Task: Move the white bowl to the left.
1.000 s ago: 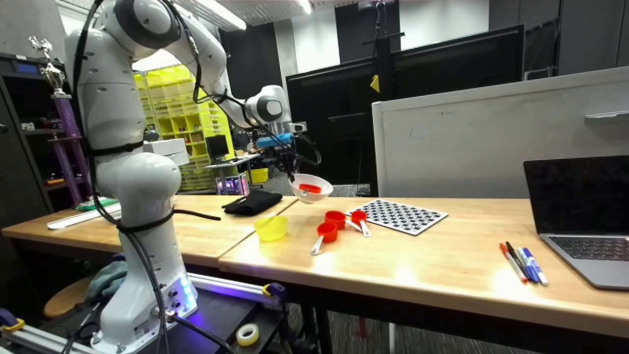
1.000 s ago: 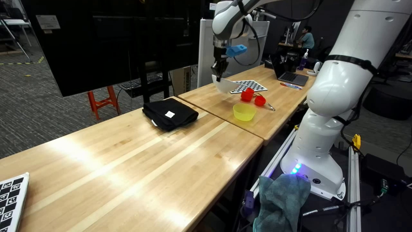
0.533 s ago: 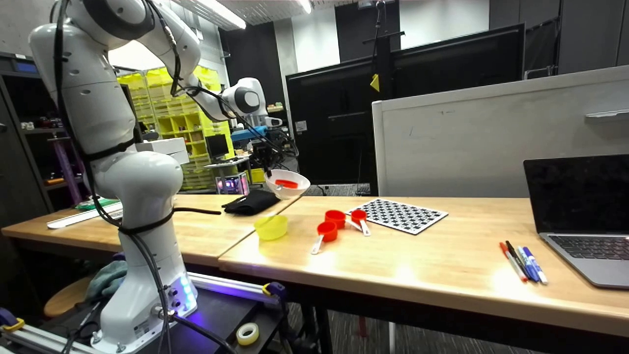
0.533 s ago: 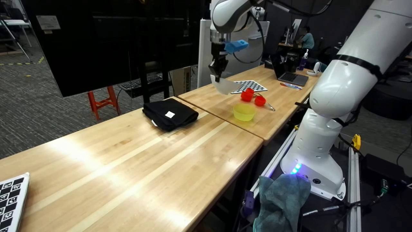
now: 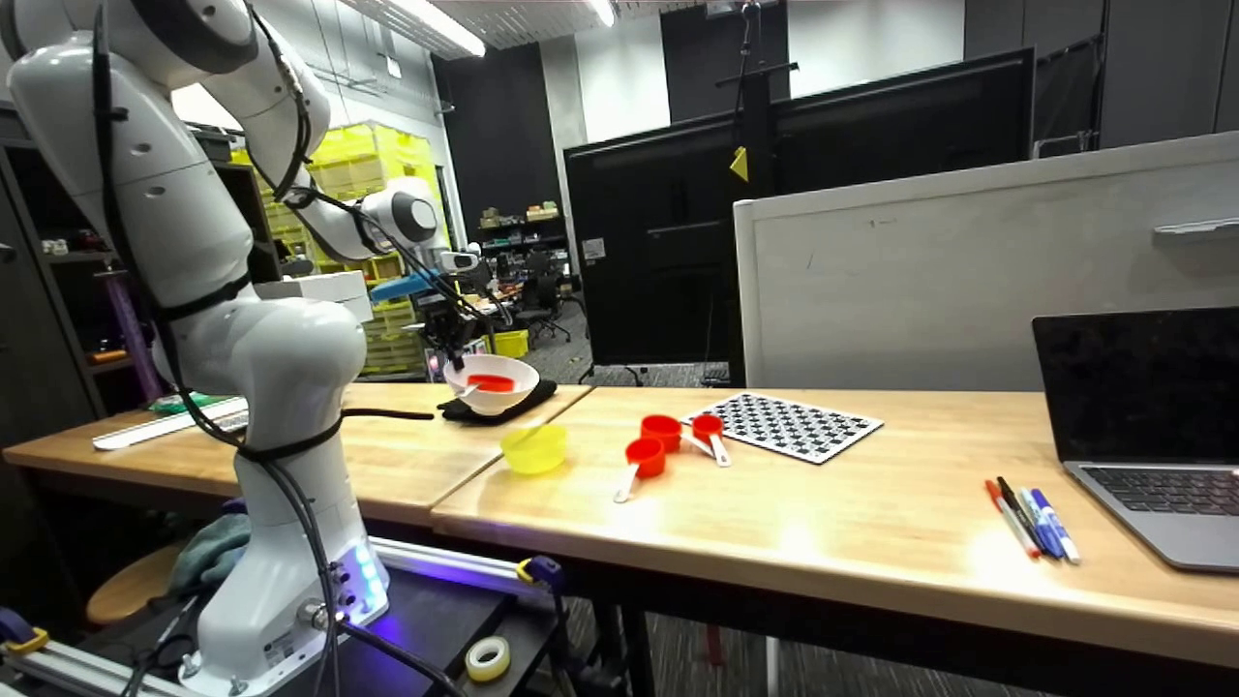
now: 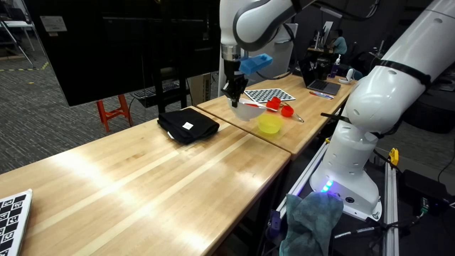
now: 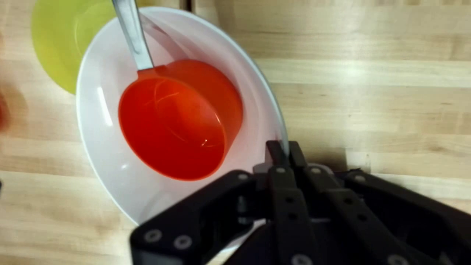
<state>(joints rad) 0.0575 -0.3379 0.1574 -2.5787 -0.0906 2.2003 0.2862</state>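
Observation:
The white bowl (image 5: 510, 400) hangs in the air by its rim, slightly tilted, in both exterior views; it also shows near the table seam in an exterior view (image 6: 245, 112). A red measuring cup (image 7: 191, 110) with a metal handle lies inside it. My gripper (image 7: 287, 149) is shut on the bowl's rim, one finger inside and one outside. The gripper also shows above the bowl's edge in both exterior views (image 5: 457, 362) (image 6: 235, 103). The lower part of the bowl is hidden by the gripper in the wrist view (image 7: 97, 136).
A yellow cup (image 5: 534, 450) stands near the seam, partly under the bowl in the wrist view (image 7: 55, 44). A folded black cloth (image 6: 188, 126) lies beyond the seam. Several red measuring cups (image 5: 661, 432), a checkered board (image 5: 789, 426), pens (image 5: 1036, 523) and a laptop (image 5: 1191, 508) are on the table.
The arm has carried the bowl from over the right table toward the seam and the left table. The bowl is at about the same height now, and its inside shows more in an exterior view.

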